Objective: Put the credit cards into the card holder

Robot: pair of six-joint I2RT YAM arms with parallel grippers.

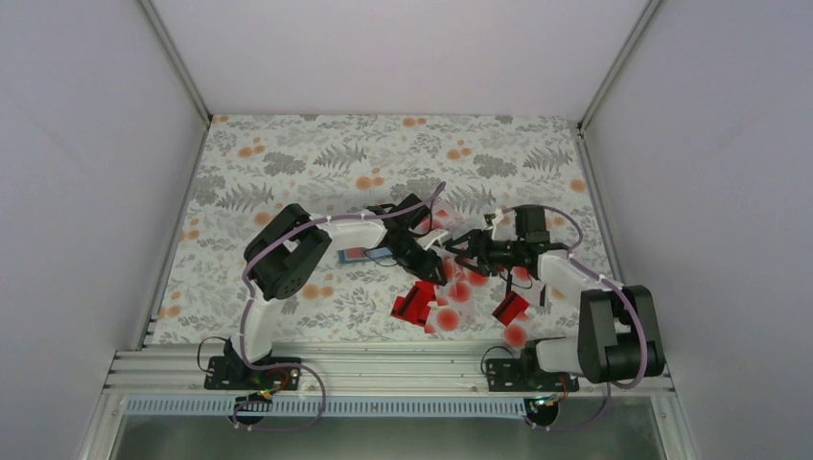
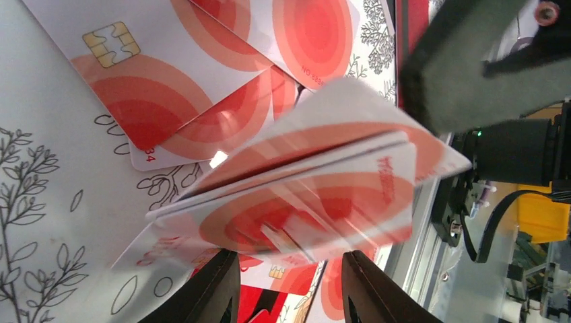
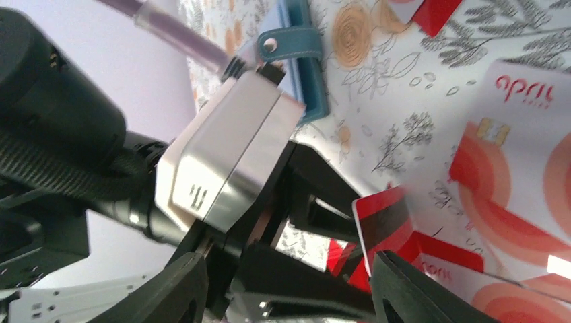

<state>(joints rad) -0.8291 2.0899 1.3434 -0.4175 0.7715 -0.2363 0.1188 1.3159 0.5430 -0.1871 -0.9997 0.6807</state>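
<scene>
Left wrist view: my left gripper [image 2: 289, 262] is clamped on a fanned sheaf of thin pale plastic credit cards [image 2: 323, 182] with red discs, held tilted off the tabletop [image 1: 288, 163]. I judge this offers their free ends to my right gripper [image 3: 289, 269], whose jaws stand apart. Their long axis runs crosswise to my fingers. The squarish teal-blue card holder [image 3: 296, 60] lies open mid-tabletop, beside my forearm.

Top cam sits high behind the near edge, looking down on the whole surface [image 1: 288, 163], while both wrist cams face in super close on the same middle scatter of credit cards [image 1: 449, 316].
</scene>
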